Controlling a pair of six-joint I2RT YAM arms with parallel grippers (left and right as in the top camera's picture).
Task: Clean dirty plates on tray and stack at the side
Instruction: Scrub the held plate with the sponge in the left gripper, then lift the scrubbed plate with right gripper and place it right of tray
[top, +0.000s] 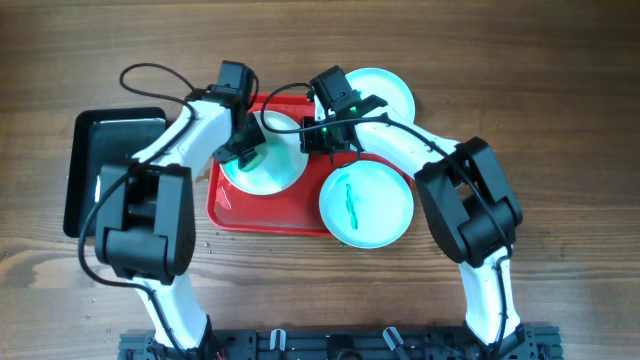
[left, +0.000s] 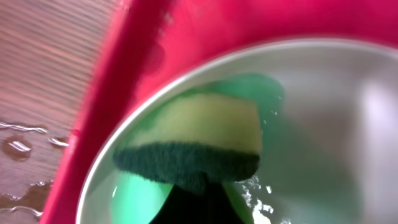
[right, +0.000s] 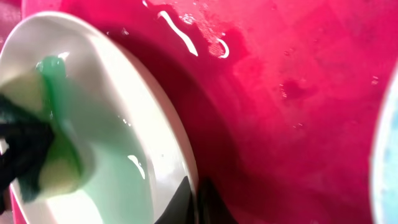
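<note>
A white plate (top: 278, 168) lies in the left half of the red tray (top: 262, 218). My left gripper (top: 245, 150) is shut on a yellow sponge (left: 199, 127) with a dark green pad, pressed on this plate (left: 323, 124) over a green smear. My right gripper (top: 320, 136) is shut on the plate's right rim; its fingertips (right: 198, 200) pinch the rim (right: 168, 143) above the tray floor (right: 298, 93). An aqua plate with a green smear (top: 366, 205) overlaps the tray's right edge. A clean aqua plate (top: 388, 88) lies over the tray's far right corner.
A black rectangular tray (top: 105, 165) lies left of the red tray. Water drops (left: 18, 146) sit on the wooden table beside the red rim (left: 121, 81). Both arms cross over the tray's far part.
</note>
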